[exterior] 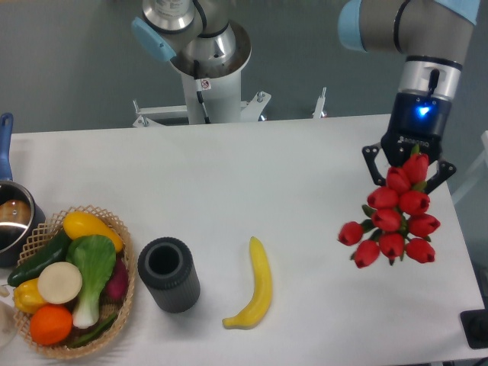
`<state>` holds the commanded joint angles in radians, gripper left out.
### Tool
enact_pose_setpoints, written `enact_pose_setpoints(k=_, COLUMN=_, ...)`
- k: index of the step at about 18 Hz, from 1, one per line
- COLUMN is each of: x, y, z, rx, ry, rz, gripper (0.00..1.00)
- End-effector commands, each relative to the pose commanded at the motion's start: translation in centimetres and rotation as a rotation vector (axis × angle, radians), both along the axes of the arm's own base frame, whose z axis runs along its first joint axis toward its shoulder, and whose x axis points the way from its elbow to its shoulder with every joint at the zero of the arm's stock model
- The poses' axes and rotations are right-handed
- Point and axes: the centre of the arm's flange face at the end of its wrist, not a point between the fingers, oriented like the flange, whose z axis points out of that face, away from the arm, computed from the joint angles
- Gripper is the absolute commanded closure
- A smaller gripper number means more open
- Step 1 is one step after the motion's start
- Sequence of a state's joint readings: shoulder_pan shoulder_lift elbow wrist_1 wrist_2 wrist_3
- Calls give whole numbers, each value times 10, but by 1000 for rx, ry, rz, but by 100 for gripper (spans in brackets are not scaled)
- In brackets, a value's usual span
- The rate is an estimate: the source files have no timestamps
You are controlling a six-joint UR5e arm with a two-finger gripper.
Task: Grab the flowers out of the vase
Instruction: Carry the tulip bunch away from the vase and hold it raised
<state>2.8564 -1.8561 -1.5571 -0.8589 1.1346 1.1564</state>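
Observation:
The flowers (395, 217), a bunch of red tulips with green bits, hang from my gripper (409, 169) above the right side of the table. The gripper is shut on the bunch's top end; the stems are mostly hidden between the fingers. The vase (168, 274), a short dark ribbed cylinder with a round mouth, stands upright and empty near the front left of the table, far to the left of the gripper.
A yellow banana (255, 287) lies right of the vase. A wicker basket (94, 348) of vegetables and fruit sits at the front left. A steel pot (14, 221) with a blue handle stands at the left edge. The arm's base (206, 69) is at the back.

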Motion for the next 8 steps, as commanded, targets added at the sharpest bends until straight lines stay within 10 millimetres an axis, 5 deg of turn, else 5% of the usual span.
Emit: enact_pose_setpoints(k=8, x=-16, y=4, z=-25, rx=-242, ry=-9, rz=-45, gripper=100)
